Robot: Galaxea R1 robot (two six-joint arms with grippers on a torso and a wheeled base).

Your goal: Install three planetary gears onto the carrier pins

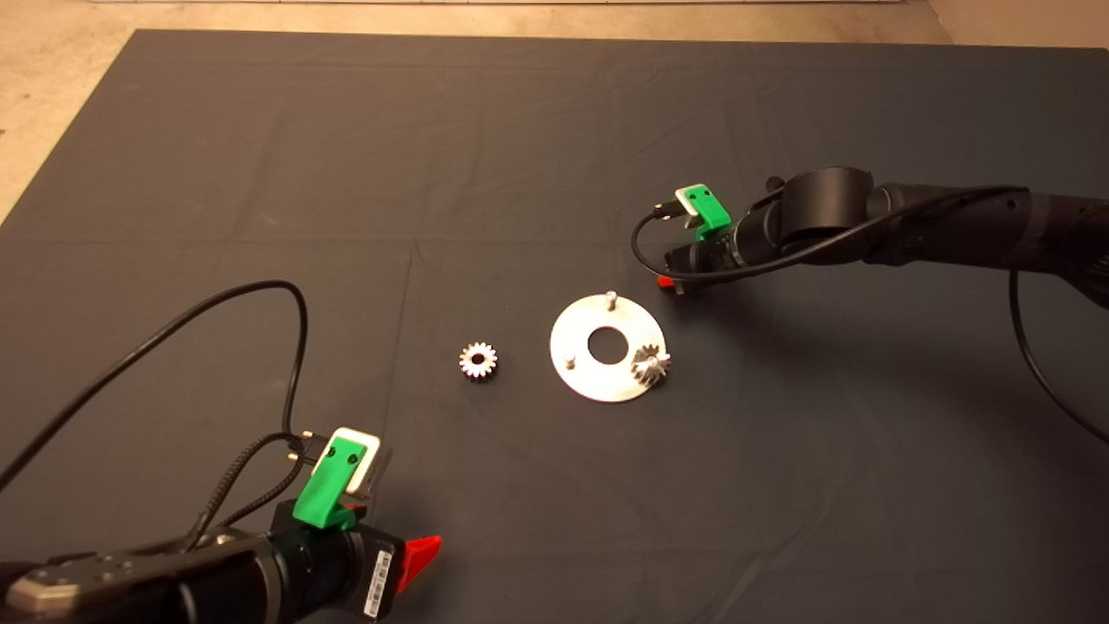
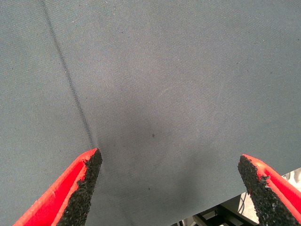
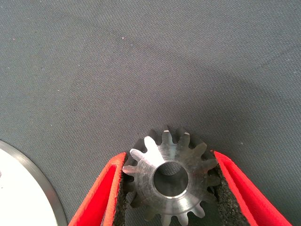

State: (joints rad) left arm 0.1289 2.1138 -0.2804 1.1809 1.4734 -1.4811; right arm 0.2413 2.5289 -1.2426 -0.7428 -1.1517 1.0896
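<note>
Dark mat (image 1: 260, 173) lies under me. My left claw (image 2: 169, 188) waits spread and empty; one gear (image 1: 478, 360) lies loose, another (image 1: 650, 365) sits on the plate (image 1: 582, 374). My right claw (image 3: 169, 188) clamps the third gear (image 3: 170, 180), which I judge next goes over a bare pin (image 1: 611, 299).

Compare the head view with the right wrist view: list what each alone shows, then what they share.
Head view only: the left gripper parked at lower left, a loose gear on the mat, a seated gear, two bare carrier pins.
Right wrist view only: the right gripper clamping a third gear.
Shared: the mat and round plate.
</note>
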